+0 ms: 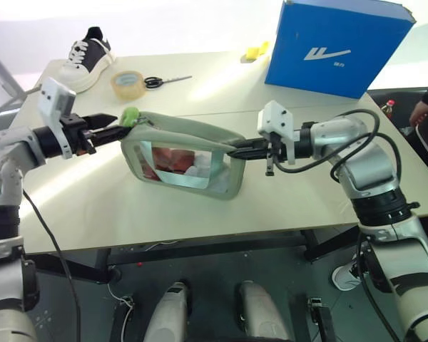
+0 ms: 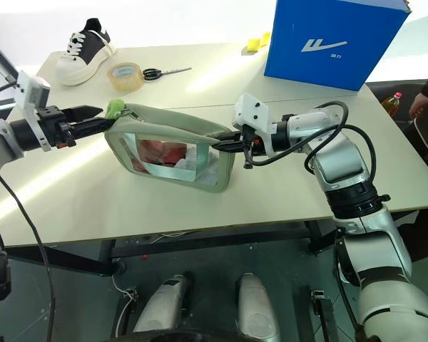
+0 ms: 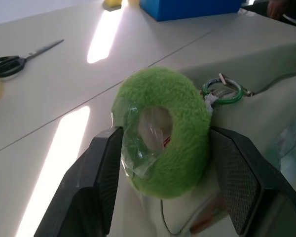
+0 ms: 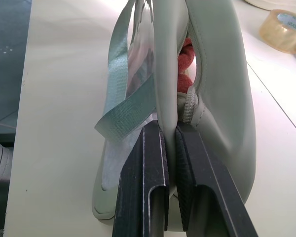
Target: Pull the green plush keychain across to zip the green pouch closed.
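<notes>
Tabletop (image 1: pixel 200 214): right gripper (image 1: pixel 237 151) pinches green pouch (image 1: pixel 189 160) (red contents); left gripper (image 3: pixel 163 163) straddles green plush keychain (image 3: pixel 163 131).

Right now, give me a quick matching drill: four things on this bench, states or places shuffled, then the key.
Things:
1. green plush keychain
2. green pouch
3. scissors
4. blue box

States or places:
A. standing at the table's far right
B. between the left claw's fingers
C. its edge pinched by the shut right claw
D. lying flat beside the tape roll

Pairs: 1-B, 2-C, 3-D, 4-A
</notes>
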Available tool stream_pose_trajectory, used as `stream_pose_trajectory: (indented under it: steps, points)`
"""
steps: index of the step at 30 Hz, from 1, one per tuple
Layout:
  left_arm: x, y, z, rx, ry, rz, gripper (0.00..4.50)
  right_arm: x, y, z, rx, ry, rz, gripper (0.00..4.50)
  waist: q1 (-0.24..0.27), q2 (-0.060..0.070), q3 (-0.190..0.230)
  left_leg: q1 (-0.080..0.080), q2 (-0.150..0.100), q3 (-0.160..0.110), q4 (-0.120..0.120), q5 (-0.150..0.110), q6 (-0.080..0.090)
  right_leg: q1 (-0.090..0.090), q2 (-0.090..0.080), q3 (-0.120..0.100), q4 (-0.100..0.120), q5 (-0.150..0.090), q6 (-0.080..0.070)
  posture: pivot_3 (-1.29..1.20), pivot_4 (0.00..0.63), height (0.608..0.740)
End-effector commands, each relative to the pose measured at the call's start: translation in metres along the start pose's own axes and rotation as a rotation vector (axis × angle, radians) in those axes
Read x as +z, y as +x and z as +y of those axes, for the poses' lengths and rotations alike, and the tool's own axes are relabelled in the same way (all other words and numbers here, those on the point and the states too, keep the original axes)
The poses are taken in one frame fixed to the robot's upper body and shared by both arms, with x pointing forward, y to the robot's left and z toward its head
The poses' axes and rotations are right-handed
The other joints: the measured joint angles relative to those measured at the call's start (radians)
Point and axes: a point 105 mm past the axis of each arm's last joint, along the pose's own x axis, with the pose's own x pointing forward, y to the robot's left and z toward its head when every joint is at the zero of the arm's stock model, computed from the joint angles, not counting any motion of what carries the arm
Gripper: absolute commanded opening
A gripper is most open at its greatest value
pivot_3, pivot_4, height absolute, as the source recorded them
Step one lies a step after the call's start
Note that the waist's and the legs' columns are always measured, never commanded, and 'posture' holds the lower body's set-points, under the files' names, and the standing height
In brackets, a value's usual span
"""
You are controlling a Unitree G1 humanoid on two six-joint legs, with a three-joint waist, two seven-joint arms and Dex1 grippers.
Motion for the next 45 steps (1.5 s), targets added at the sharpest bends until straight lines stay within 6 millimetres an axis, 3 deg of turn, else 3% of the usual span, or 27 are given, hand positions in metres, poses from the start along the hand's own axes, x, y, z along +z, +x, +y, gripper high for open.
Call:
stream_pose_trajectory:
  steps: [1, 6, 9, 13, 17, 21, 24, 28, 33, 37, 42, 45]
  points:
    - [0.002, 0.000, 0.002, 0.014, 0.018, -0.009, 2.38, 0.007, -0.004, 0.000, -0.009, -0.024, -0.009, 0.00, 0.000, 0.000, 0.000, 0.000, 0.000, 0.000, 0.000, 0.000, 0.000, 0.000, 0.000, 0.000, 0.000, 0.000, 0.000, 0.00, 0.150, 0.740]
    - [0.007, 0.000, 0.001, -0.005, 0.020, -0.027, 0.02, 0.010, -0.006, 0.000, -0.015, -0.026, -0.011, 0.00, -0.001, 0.000, 0.000, 0.000, 0.000, 0.000, 0.000, 0.000, 0.000, 0.000, 0.000, 0.000, 0.000, 0.000, 0.000, 0.00, 0.150, 0.740]
    - [0.014, -0.001, 0.002, -0.006, 0.035, -0.045, 0.02, 0.010, -0.006, -0.001, -0.019, -0.026, -0.011, 0.00, -0.001, 0.000, 0.000, 0.000, 0.000, 0.000, 0.000, 0.000, 0.000, 0.000, 0.000, 0.000, 0.000, 0.000, 0.000, 0.00, 0.150, 0.740]
    - [0.039, 0.000, 0.000, -0.004, 0.062, -0.129, 0.02, 0.009, -0.006, -0.002, -0.026, -0.025, -0.010, 0.00, 0.000, 0.000, 0.000, 0.000, 0.000, 0.000, 0.000, 0.000, 0.000, 0.000, 0.000, 0.000, 0.000, 0.000, 0.000, 0.00, 0.150, 0.740]
    - [0.062, 0.005, -0.025, -0.109, 0.109, -0.175, 0.02, 0.009, -0.005, -0.003, -0.029, -0.025, -0.011, 0.00, -0.001, 0.000, 0.000, 0.000, 0.000, 0.000, 0.000, 0.000, 0.000, 0.000, 0.000, 0.000, 0.000, 0.000, 0.000, 0.00, 0.150, 0.740]
    - [0.041, 0.018, -0.054, -0.215, 0.252, -0.050, 0.02, 0.009, -0.004, -0.004, -0.032, -0.025, -0.013, 0.00, -0.001, 0.000, 0.000, 0.000, 0.000, 0.000, 0.000, 0.000, 0.000, 0.000, 0.000, 0.000, 0.000, 0.000, 0.000, 0.00, 0.150, 0.740]
    - [0.020, 0.025, -0.060, -0.237, 0.341, 0.044, 0.02, 0.010, -0.003, -0.005, -0.034, -0.027, -0.013, 0.00, 0.000, 0.000, 0.000, 0.000, 0.000, 0.000, 0.000, 0.000, 0.000, 0.000, 0.000, 0.000, 0.000, 0.000, 0.000, 0.00, 0.150, 0.740]
    - [0.017, 0.024, -0.049, -0.202, 0.372, 0.051, 1.37, 0.010, -0.005, -0.006, -0.040, -0.032, -0.011, 0.00, 0.000, 0.000, 0.000, 0.000, 0.000, 0.000, 0.000, 0.000, 0.000, 0.000, 0.000, 0.000, 0.000, 0.000, 0.000, 0.00, 0.150, 0.740]
    - [0.047, 0.015, -0.032, -0.111, 0.366, -0.024, 3.93, 0.010, -0.006, -0.005, -0.043, -0.030, -0.010, 0.00, 0.000, 0.000, 0.000, 0.000, 0.000, 0.000, 0.000, 0.000, 0.000, 0.000, 0.000, 0.000, 0.000, 0.000, 0.000, 0.00, 0.150, 0.740]
    - [0.048, -0.003, -0.020, -0.086, 0.326, 0.006, 3.93, 0.009, -0.006, -0.006, -0.045, -0.029, -0.006, 0.00, -0.004, 0.000, 0.000, 0.000, 0.000, 0.000, -0.001, 0.000, 0.000, -0.001, 0.000, 0.000, 0.000, 0.000, 0.000, 0.00, 0.150, 0.740]
    - [0.010, -0.019, -0.021, -0.118, 0.276, 0.141, 3.93, 0.008, -0.007, -0.007, -0.043, -0.031, -0.004, 0.00, -0.003, 0.001, 0.000, 0.000, 0.000, 0.000, -0.001, 0.000, 0.000, -0.001, 0.000, 0.000, 0.000, 0.000, 0.000, 0.00, 0.150, 0.740]
    - [-0.004, -0.018, -0.015, -0.086, 0.260, 0.150, 3.93, 0.009, -0.006, -0.006, -0.037, -0.033, -0.005, 0.00, 0.002, 0.001, 0.000, 0.000, 0.000, 0.000, 0.000, 0.000, 0.000, 0.000, 0.000, 0.000, 0.000, -0.001, -0.001, 0.00, 0.150, 0.740]
